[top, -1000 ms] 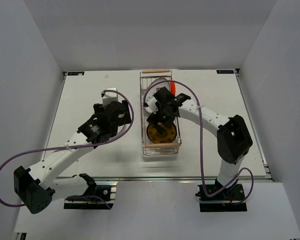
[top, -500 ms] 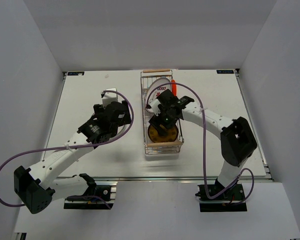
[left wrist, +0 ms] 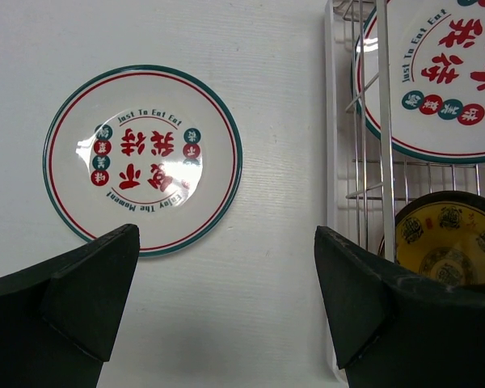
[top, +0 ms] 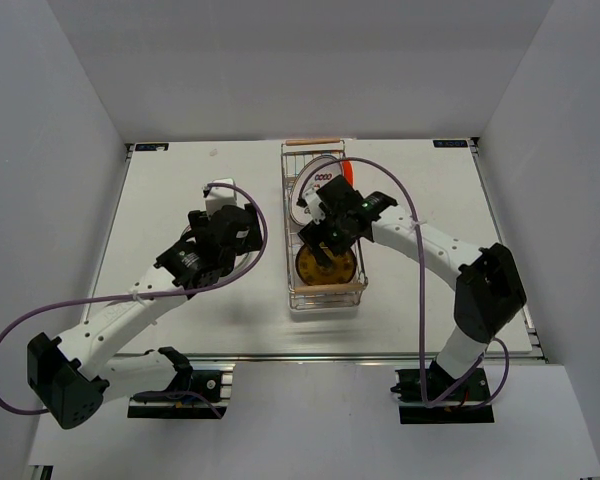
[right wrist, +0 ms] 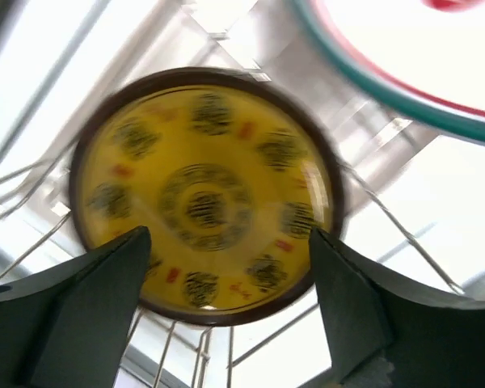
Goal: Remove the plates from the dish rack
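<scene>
bright, even light from overhead; the white table washes out, with only faint, soft shadows. the left wrist view is sharp, with a glare patch on the white plate with red marks. the right wrist view is smeared with blur: the yellow-brown plate looks soft, the background blown white.

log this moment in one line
left fingers: open, over table by unloaded white plate | right fingers: open, over yellow plate in dish rack

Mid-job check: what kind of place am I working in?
Probably a lab test cell, not a kitchen: plain white walls box in a white table, with the left arm and right arm bolted at its near edge.
</scene>
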`<state>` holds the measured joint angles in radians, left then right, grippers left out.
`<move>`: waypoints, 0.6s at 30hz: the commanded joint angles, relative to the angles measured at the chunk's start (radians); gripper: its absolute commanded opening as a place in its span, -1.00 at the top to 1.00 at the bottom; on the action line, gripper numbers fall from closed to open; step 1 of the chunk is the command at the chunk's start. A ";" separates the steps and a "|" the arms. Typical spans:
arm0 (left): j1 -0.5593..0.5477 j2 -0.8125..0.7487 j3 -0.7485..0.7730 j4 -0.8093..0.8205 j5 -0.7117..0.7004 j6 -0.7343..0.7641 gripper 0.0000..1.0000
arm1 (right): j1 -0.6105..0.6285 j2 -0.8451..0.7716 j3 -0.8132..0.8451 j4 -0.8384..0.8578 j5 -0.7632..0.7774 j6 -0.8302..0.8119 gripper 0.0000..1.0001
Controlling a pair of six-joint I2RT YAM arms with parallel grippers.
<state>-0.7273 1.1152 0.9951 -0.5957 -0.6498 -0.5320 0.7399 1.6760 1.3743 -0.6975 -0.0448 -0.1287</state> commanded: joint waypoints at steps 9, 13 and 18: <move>0.006 -0.043 -0.024 0.034 0.013 0.000 -0.96 | -0.005 0.045 0.017 0.153 0.227 0.086 -0.79; 0.006 -0.037 -0.021 0.033 0.012 0.003 -0.96 | -0.007 0.079 0.015 0.158 0.227 0.077 -0.78; 0.006 -0.035 -0.021 0.031 0.009 0.003 -0.96 | -0.005 0.108 0.006 0.150 0.178 0.101 -0.78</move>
<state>-0.7273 1.1000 0.9764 -0.5819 -0.6395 -0.5316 0.7403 1.7641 1.3872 -0.5499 0.1486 -0.0357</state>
